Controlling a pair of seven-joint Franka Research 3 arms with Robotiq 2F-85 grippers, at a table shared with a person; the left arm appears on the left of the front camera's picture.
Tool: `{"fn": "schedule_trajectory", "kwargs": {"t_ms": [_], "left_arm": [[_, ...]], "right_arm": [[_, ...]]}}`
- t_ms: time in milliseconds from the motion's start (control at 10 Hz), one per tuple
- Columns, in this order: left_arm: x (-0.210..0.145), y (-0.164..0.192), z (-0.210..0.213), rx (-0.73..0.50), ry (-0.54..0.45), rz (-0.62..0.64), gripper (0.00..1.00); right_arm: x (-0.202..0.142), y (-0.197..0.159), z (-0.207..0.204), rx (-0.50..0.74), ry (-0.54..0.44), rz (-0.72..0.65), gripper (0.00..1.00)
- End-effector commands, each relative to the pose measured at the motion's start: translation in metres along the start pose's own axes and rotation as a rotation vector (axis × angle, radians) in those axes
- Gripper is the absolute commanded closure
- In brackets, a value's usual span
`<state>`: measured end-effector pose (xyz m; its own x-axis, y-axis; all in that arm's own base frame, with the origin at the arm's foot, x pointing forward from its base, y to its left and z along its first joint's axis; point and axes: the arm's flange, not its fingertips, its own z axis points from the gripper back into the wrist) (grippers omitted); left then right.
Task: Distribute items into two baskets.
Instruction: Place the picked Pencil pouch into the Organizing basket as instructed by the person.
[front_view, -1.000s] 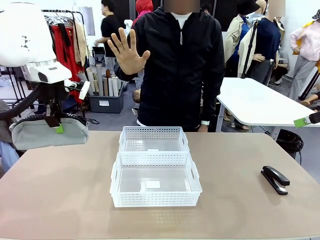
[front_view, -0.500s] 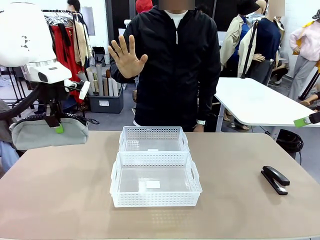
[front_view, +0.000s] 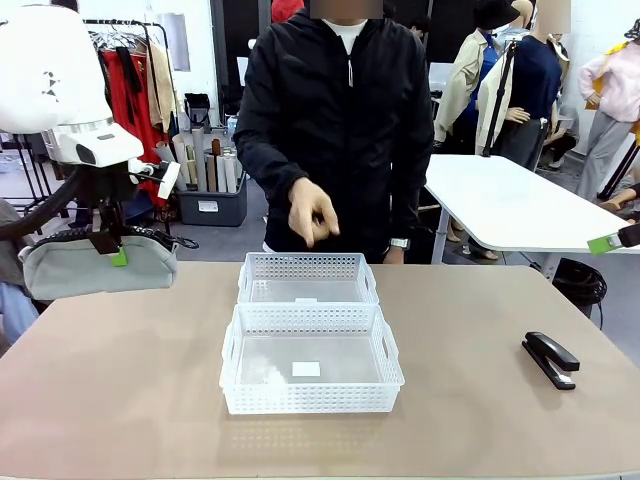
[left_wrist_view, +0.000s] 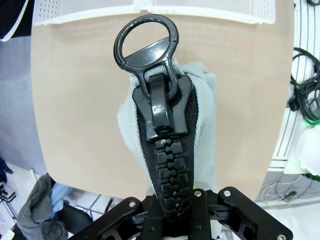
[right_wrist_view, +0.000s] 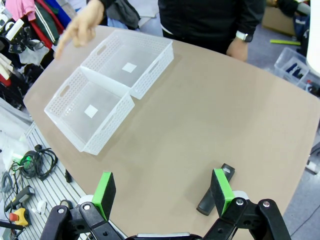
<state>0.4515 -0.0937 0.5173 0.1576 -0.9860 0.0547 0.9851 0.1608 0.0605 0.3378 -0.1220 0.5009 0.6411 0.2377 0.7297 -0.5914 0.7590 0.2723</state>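
Left gripper (front_view: 108, 250) is clamped on the grey pouch (front_view: 95, 272) by its zipper edge, high at far left. It looks soft, light and saggy. Right gripper (right_wrist_view: 162, 189) hangs with jaws apart. The stapler (front_view: 550, 360) lies near right, likely rigid; grab it across its body.

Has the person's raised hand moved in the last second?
Yes. The person's hand has dropped from shoulder height toward the far basket and now hangs close above its back rim in the front view, pointing down.
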Motion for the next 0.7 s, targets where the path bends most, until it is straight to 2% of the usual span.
{"fn": "schedule_trajectory", "kwargs": {"t_ms": [0, 600], "left_arm": [[-0.0011, 0.0017, 0.0025, 0.013, 0.006, 0.009, 1.0], [-0.0011, 0.0017, 0.0025, 0.013, 0.006, 0.009, 1.0]], "right_arm": [[0.0004, 0.0008, 0.0007, 0.004, -0.005, 0.003, 0.0], [0.0004, 0.0008, 0.0007, 0.004, -0.005, 0.003, 0.0]]}}
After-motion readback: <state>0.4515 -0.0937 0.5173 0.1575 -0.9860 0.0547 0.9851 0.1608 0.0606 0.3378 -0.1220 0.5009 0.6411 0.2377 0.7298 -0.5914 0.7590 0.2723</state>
